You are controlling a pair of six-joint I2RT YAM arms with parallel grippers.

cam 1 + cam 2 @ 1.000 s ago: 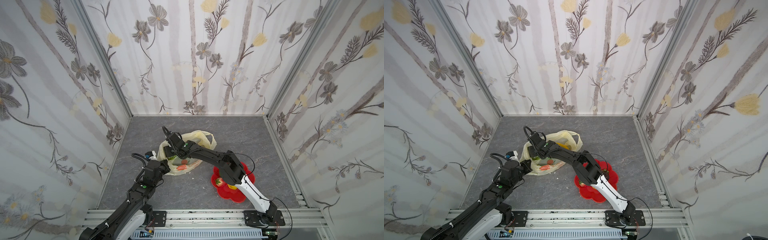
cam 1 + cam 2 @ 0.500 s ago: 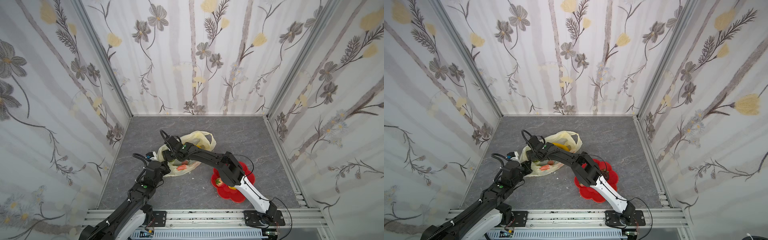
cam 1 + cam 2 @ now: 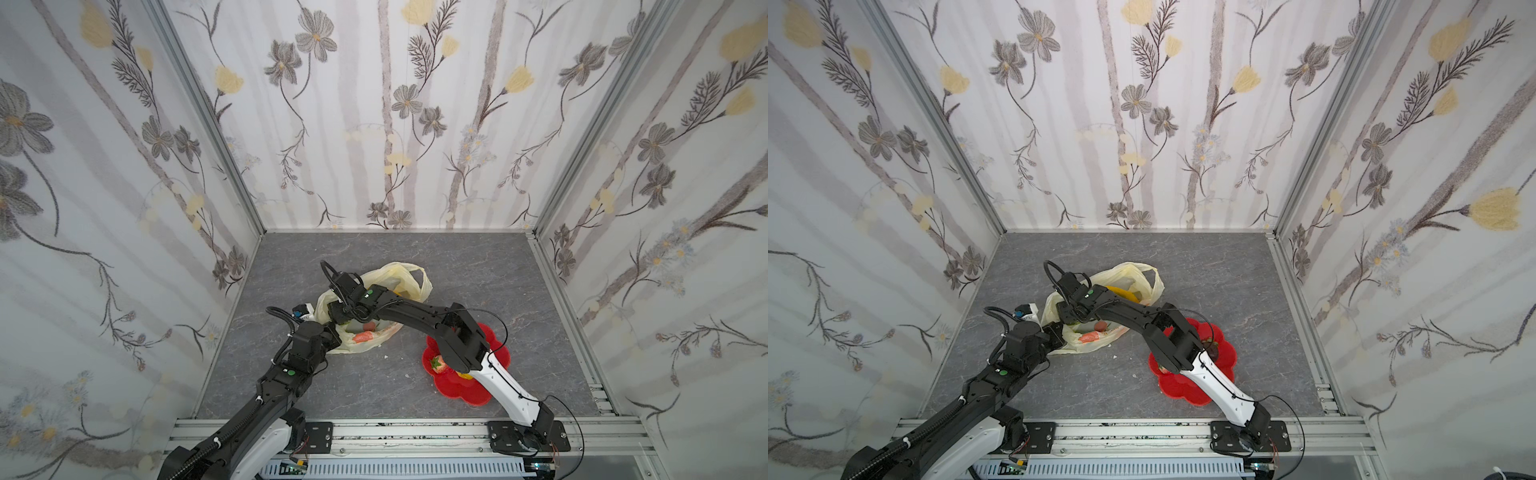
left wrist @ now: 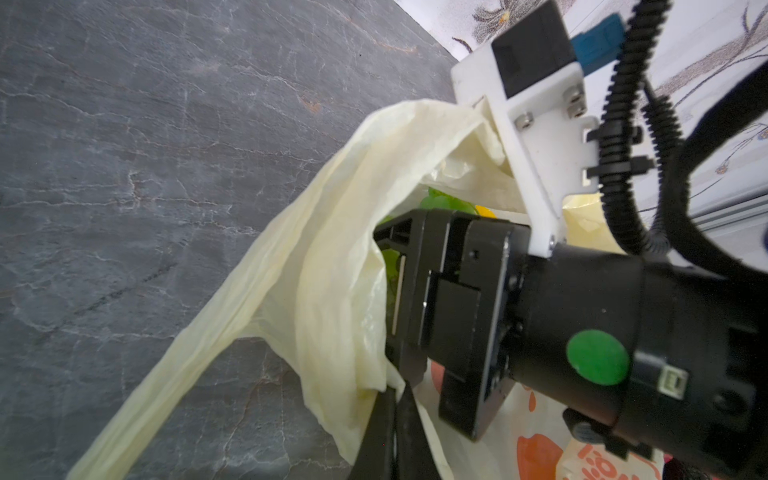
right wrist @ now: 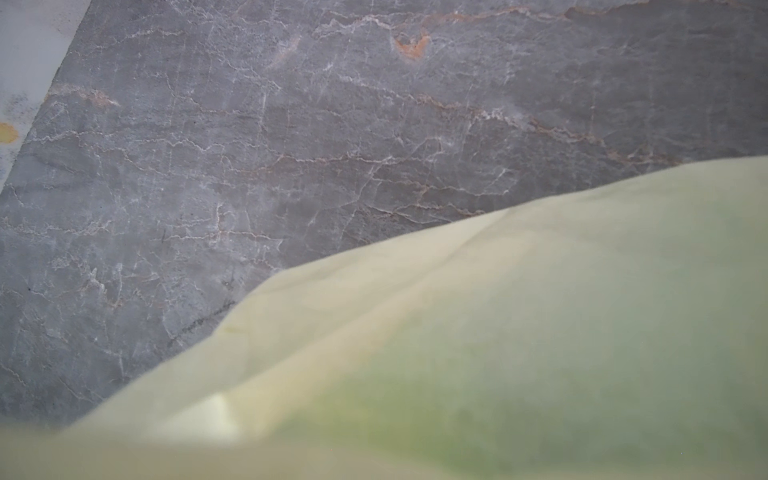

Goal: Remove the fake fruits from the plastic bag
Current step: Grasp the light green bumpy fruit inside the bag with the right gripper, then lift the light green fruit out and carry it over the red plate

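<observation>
Nearest me, a red flower-shaped plastic dish sits on the grey marbled tabletop. A glossy red strawberry is already in it, and the right forearm passes over its middle. Left of the dish, the left gripper is pinched shut on a fold of the thin pale-yellow plastic bag, holding the mouth up. Just beyond, the right gripper is sunk into that mouth. Its jaws look parted, but film hides the tips, so I cannot tell whether they hold anything. The green plastic grape bunch lies right at them, inside the bag. Deeper in, a yellow plastic banana shows near the far loop handle.

To do this step well, the left pinch should stay steady and high. The right should close on the bunch alone, then lift out through the opening. The obstacles are slack film draped across the right wrist lens, which could get nipped, and the far handle, which could snag.
</observation>
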